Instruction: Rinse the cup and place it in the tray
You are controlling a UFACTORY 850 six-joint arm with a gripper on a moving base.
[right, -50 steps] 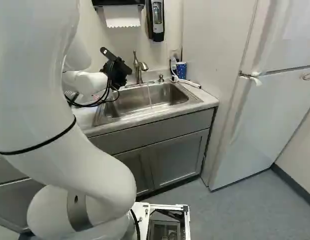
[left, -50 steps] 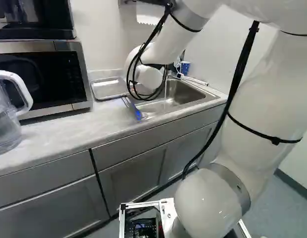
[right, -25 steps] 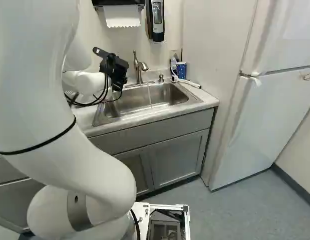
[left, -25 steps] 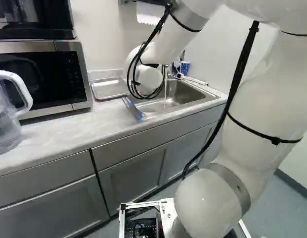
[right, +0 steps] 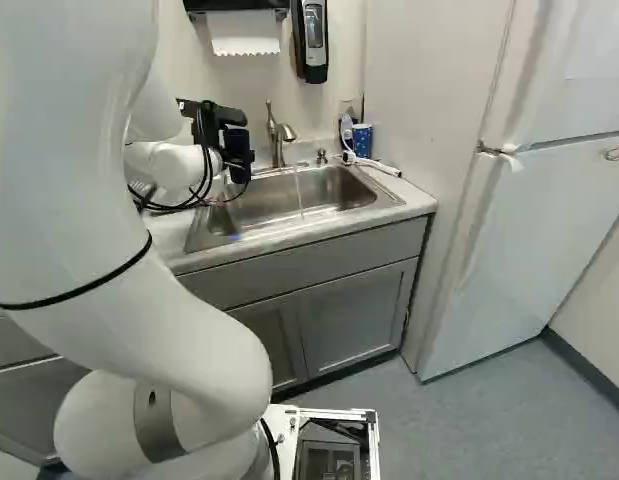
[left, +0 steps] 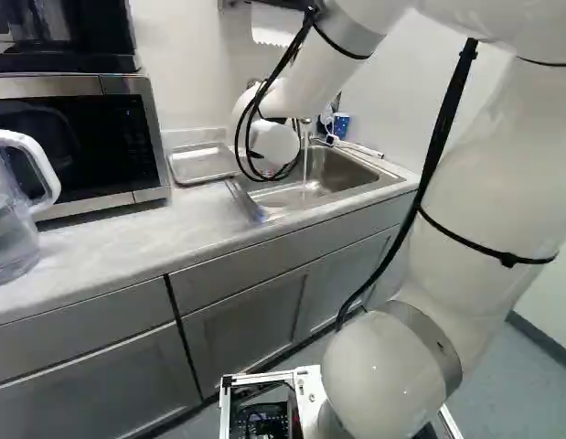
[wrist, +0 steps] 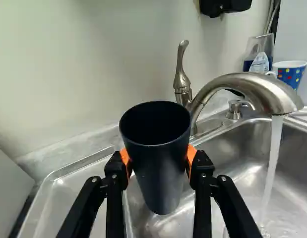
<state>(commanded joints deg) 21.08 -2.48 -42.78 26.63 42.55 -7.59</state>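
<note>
You have the dark cup (wrist: pixel 160 163) between the two fingers, an orange pad (wrist: pixel 191 157) against its wall on either side; the fingers stand apart by the cup's width and grip it. Its open mouth faces up toward your wrist camera, and its base hangs over the sink (wrist: pixel 237 148). Water (wrist: pixel 273 163) runs from the faucet (wrist: pixel 242 84) beside the cup, apart from it. In the left base view, the metal tray (left: pixel 202 165) lies on the counter (left: pixel 127 240) beside the sink.

Compared with a second ago, your gripper (right: pixel 236 152) has turned at the wrist, its black body now more upright in the right base view. The base has not moved.
</note>
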